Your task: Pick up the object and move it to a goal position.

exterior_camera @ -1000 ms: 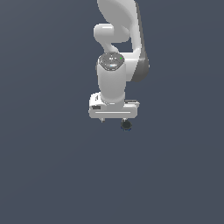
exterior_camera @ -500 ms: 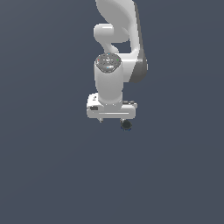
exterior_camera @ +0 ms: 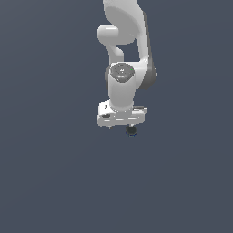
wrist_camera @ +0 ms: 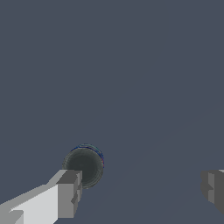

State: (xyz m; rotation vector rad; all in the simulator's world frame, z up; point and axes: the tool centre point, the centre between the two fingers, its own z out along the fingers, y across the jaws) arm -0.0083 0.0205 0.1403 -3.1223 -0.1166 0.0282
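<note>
The object [exterior_camera: 131, 131] is a tiny black roundish lump on the flat grey surface, just under the white hand's end toward the exterior view's right. In the wrist view the object [wrist_camera: 85, 164] looks dark with a faint teal rim and lies right beside one fingertip [wrist_camera: 70, 192], partly behind it. My gripper [exterior_camera: 121, 128] hangs straight down and is open. In the wrist view the gripper [wrist_camera: 141, 191] has its fingers far apart, with the other fingertip [wrist_camera: 212, 190] well away from the object. Nothing is held.
A plain dark grey surface [exterior_camera: 54, 182] fills both views. The white arm [exterior_camera: 125, 41] rises above the hand to the picture's upper edge. No other objects show.
The hand has sunk slightly toward the surface over the object. The object has stayed in place and the fingers are still apart.
</note>
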